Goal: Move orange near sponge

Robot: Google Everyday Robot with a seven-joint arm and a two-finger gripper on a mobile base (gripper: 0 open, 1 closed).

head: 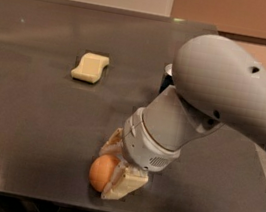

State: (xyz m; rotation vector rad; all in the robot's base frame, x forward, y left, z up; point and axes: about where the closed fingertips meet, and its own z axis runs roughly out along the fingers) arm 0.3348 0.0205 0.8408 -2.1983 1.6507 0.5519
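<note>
The orange (99, 171) lies near the front edge of the dark table (28, 126). The gripper (115, 168) is down at the orange, open. One cream finger (123, 185) stands at the orange's right front and the other (112, 144) just behind it. The orange's right side is hidden by the front finger. I cannot tell whether the fingers touch it. The pale yellow sponge (90, 67) lies far back to the left, well apart from the orange.
A dark drink can (168, 73) stands behind the arm, mostly hidden by it. The large grey arm (215, 101) covers the right half of the table. The table's front edge runs just below the orange.
</note>
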